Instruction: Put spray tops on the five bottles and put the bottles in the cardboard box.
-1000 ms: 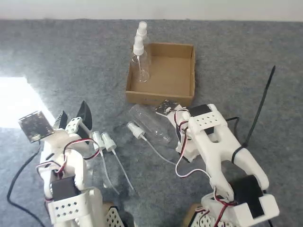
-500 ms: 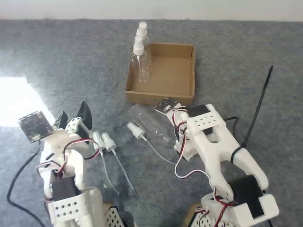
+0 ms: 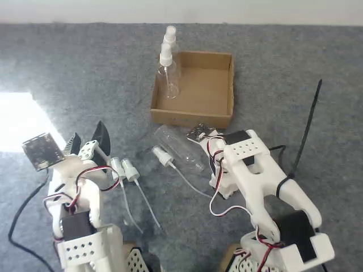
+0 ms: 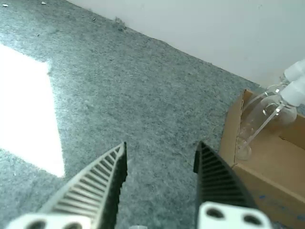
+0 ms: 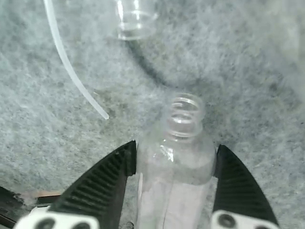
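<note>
A cardboard box (image 3: 195, 90) stands at the back middle; two clear bottles with white spray tops (image 3: 168, 68) stand upright in its far left corner, also seen as bottles (image 4: 269, 107) in the box (image 4: 267, 162). An open clear bottle (image 3: 180, 148) lies in front of the box. Three loose spray tops (image 3: 163, 157) (image 3: 116, 166) (image 3: 130, 170) with long tubes lie on the carpet. My right gripper (image 5: 175, 148) is closing on another topless bottle (image 5: 176, 143), low over the carpet under the right arm (image 3: 241, 153). My left gripper (image 4: 161, 148) hangs open over bare carpet, left of the spray tops.
Grey carpet covers the table. A bright sunlit patch (image 3: 17, 122) lies at the left edge. A black cable tie (image 3: 306, 130) juts up from the right arm. A loose dip tube (image 5: 71, 67) and the lying bottle's neck (image 5: 136, 19) sit just beyond the bottle between my right gripper's jaws.
The right arm has shifted slightly toward the near side. The left arm, the lying bottle and the spray tops have stayed put.
</note>
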You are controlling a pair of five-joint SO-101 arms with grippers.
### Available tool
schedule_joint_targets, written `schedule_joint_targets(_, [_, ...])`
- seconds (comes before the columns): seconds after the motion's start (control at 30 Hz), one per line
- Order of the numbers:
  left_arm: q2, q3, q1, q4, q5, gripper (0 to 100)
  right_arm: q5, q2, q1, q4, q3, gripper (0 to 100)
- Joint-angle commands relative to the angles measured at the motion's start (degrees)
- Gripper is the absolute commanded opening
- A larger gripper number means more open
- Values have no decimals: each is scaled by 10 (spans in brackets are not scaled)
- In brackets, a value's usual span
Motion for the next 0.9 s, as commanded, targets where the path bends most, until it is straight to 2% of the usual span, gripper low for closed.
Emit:
schedule_joint_targets(0.0, [-7,-7,1,-20,-4,221,-6,-26,-3,0,0,223])
schedule_joint_targets(0.27, [-7,-7,1,-20,-4,221,-4,-34,-4,13,-17,141])
schedule_joint_targets(0.87, [-7,-7,1,-20,-4,221,-8,-35,-7,189,-181,137])
